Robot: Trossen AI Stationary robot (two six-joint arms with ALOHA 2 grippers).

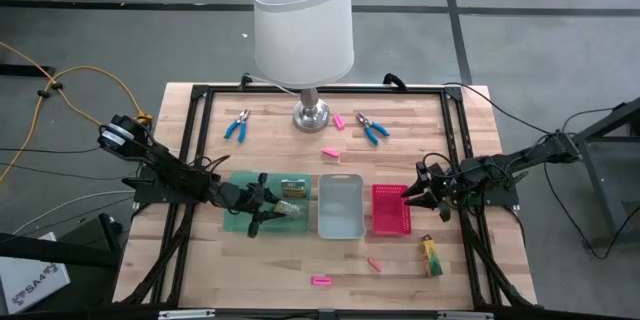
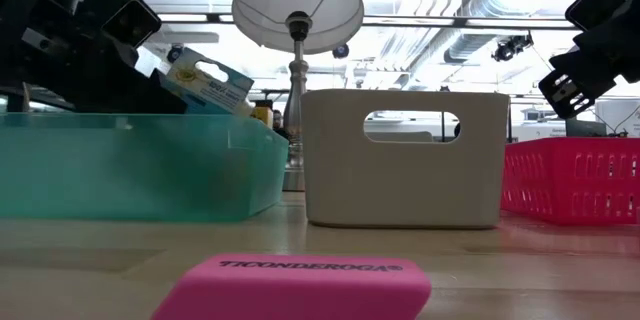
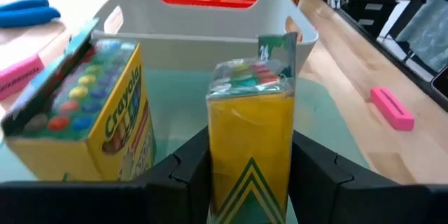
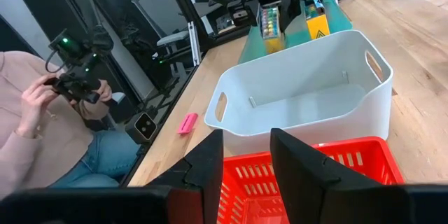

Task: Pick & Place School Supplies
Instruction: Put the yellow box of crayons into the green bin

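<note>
From above, the left gripper (image 1: pixel 268 210) is hanging over the translucent green tray (image 1: pixel 240 222), its dark fingers closing on a yellow crayon pack (image 1: pixel 292 209); a second boxed pack (image 1: pixel 291 188) is lying just beyond it in the same tray. The right gripper (image 1: pixel 418 193) is hovering at the outer edge of the pink mesh basket (image 1: pixel 391 210), with a third pack (image 1: pixel 432 256) lying on the wood just beside it. Two blue-handled pliers (image 1: pixel 237 126) and (image 1: pixel 373 129) are resting far from both grippers, near the lamp (image 1: pixel 303 30).

At table level, a smooth pink eraser (image 2: pixel 300 287) is lying in front of the grey bin (image 2: pixel 403 157).

Through the left wrist, the matte fingers (image 3: pixel 185 175) are squeezing the glossy, cellophane-wrapped rectangular pack (image 3: pixel 250 140), with a cardboard crayon box (image 3: pixel 87 119) leaning right beside it.

Through the right wrist, the fingers (image 4: pixel 203 164) are standing slightly apart, holding nothing, above the red lattice basket (image 4: pixel 329 175).
</note>
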